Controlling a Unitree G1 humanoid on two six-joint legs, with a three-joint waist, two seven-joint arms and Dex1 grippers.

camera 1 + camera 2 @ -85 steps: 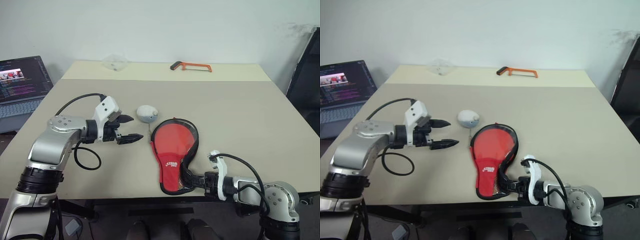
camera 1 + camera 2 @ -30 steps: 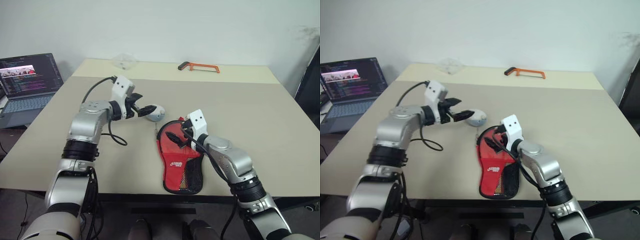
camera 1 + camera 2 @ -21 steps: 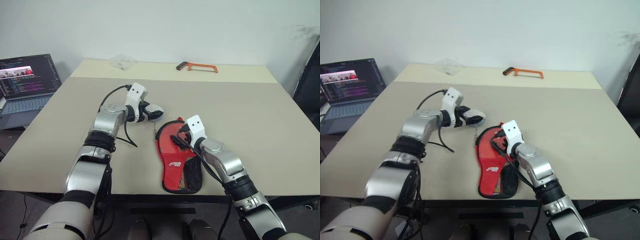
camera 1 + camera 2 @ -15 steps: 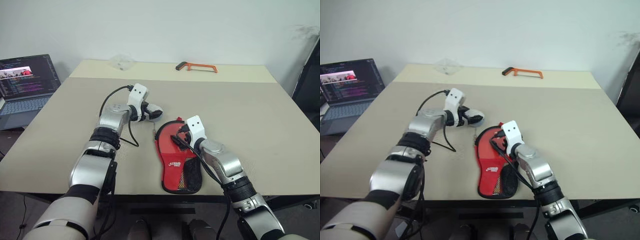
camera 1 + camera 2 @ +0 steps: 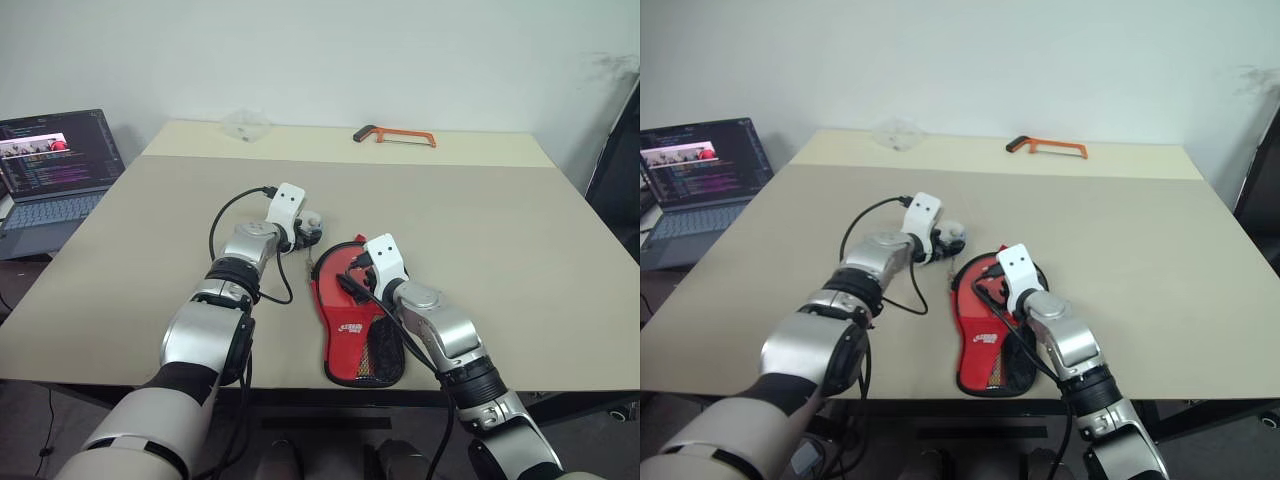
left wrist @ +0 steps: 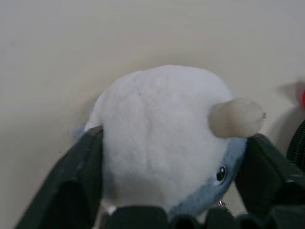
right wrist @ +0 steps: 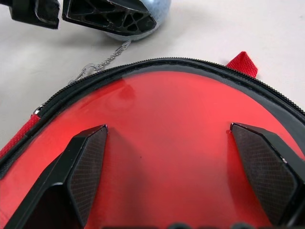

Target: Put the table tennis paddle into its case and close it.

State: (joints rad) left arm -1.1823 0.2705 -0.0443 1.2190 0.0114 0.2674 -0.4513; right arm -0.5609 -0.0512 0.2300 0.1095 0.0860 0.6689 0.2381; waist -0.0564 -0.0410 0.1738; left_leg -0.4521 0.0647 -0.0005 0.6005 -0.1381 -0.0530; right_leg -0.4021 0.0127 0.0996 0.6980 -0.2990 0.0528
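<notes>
The case point(image 5: 360, 345) lies flat near the table's front edge, red side with white lettering and black mesh pocket facing up. Its zip stands open around the round end. The table tennis paddle point(image 7: 181, 138) sits inside it with its red face showing and its handle hidden. My right gripper point(image 7: 167, 128) hovers open just over that red face, one finger at each side. Just past the case's round end, my left gripper point(image 5: 305, 232) has a finger pressed to each side of a small grey-white plush toy point(image 6: 157, 109) resting on the table.
A thin chain with a clasp point(image 7: 102, 59) runs from the toy toward the case's zip. An orange hacksaw point(image 5: 393, 134) and a clear plastic bag point(image 5: 246, 122) lie at the table's far edge. An open laptop point(image 5: 55, 150) stands off the left side.
My left gripper has come down and forward onto the toy, and its fingers have closed in against the toy's sides. The right gripper has sunk a little over the paddle.
</notes>
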